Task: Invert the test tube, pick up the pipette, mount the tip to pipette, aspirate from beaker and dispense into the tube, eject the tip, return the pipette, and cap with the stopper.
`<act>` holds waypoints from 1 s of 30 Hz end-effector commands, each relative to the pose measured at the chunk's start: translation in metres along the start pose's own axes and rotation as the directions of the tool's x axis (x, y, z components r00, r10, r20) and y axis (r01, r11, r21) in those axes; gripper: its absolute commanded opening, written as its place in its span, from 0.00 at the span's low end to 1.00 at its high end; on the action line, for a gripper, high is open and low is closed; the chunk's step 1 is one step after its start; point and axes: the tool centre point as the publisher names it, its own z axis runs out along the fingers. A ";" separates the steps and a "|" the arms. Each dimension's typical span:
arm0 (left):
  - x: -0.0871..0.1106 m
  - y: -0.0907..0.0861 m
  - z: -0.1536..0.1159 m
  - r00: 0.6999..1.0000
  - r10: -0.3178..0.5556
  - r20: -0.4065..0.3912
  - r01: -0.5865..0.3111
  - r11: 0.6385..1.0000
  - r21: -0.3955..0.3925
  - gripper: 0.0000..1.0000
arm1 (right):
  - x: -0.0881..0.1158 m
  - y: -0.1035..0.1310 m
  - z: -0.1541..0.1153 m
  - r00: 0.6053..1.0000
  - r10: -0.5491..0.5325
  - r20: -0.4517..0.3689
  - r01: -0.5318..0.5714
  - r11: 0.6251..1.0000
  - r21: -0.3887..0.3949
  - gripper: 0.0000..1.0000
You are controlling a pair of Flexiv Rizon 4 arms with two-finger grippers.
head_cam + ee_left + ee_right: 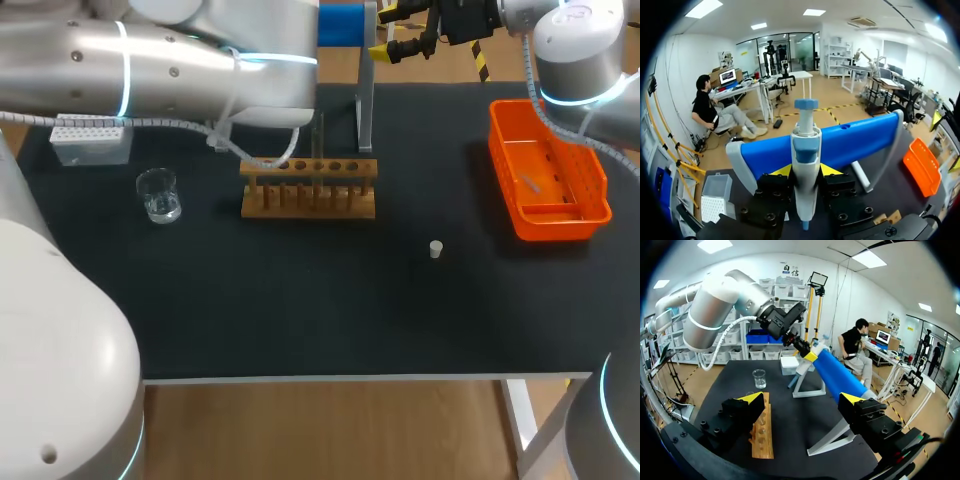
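The left gripper (pixel 806 171) pinched the pipette (pixel 805 145) from both sides at the blue stand (pixel 860 139) by the back edge of the table (pixel 300 310), likely so it could hang it back there. The right gripper (pixel 802 400) hung close by with its fingers spread wide and nothing between them. The little stopper (pixel 436 249) sat nearer the right edge, waiting for later.
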 end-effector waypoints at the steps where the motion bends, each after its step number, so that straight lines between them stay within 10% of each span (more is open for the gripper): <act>1: 0.001 -0.006 0.000 1.000 0.004 0.008 -0.004 1.000 0.002 0.00 | 0.000 0.001 -0.001 1.000 0.001 0.000 -0.001 1.000 0.003 1.00; 30: -0.008 -0.018 0.003 0.997 0.001 0.076 0.002 0.999 -0.045 0.00 | 0.000 0.001 -0.001 1.000 0.001 0.000 -0.001 1.000 0.003 1.00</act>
